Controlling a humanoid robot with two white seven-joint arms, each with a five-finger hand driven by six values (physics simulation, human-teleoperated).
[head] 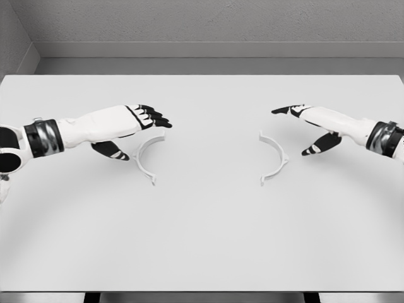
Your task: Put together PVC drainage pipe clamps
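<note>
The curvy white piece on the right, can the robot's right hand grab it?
Probably yes. The right hand hovers open just above and beside the right clamp half, which lies flat on the table with nothing between them.

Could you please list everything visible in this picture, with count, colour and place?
table: one, white, fills most of the view.
clamp halves: two, white, lying apart on the table; left clamp half beside the left hand, right clamp half beside the right hand.
wall: grey, behind the table.
left hand: white and black, open, above the left clamp half, holding nothing.
right hand: white and black, open, near the right clamp half, holding nothing.
</note>
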